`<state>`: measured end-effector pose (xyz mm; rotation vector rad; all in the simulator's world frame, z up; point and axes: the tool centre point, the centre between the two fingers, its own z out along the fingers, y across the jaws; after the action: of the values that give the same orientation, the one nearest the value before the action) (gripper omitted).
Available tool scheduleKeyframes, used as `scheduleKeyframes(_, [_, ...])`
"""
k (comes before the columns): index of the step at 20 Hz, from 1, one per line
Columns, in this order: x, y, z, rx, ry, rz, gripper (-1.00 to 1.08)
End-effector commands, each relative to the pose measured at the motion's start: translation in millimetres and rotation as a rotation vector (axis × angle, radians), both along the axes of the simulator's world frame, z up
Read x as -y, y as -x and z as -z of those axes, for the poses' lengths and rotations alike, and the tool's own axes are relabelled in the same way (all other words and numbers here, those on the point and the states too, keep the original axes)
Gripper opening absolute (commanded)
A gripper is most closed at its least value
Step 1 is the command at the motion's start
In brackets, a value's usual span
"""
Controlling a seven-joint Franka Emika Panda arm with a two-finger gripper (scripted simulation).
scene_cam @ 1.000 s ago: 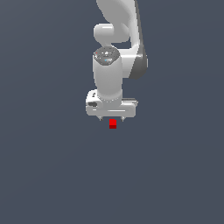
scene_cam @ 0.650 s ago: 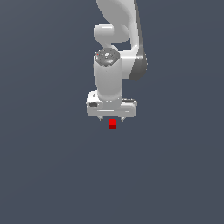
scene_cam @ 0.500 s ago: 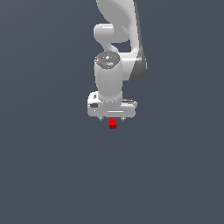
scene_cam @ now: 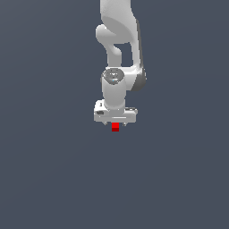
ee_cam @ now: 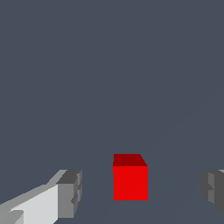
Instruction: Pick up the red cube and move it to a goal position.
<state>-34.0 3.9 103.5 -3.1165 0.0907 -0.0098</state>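
In the exterior view the white arm (scene_cam: pixel 117 53) reaches down over a plain grey surface (scene_cam: pixel 49 170), and the gripper (scene_cam: pixel 115 123) sits right above the cube (scene_cam: pixel 115 127), which peeks out just under the hand's lower edge, near the scene's middle. In the wrist view the cube (ee_cam: pixel 130 178) lies between the two fingers (ee_cam: pixel 69 193), which stand wide apart with clear gaps on both sides, gripping nothing.

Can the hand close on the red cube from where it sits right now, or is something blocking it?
Not yet: nothing is blocking it, but the fingers are still above the cube and must go lower first. In the wrist view the red cube sits between the hand's two open fingers, with clear gaps on both sides and nothing else nearby. It looks slightly nearer one finger.
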Motion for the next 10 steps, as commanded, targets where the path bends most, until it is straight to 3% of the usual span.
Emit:
scheduleKeyframes(1, [-1.0, 10.5, 21.0, -0.002, 0.006, -0.005, 1.0])
scheduleKeyframes(10, [-2.0, 33.5, 72.5, -0.006, 0.02, -0.017, 1.0])
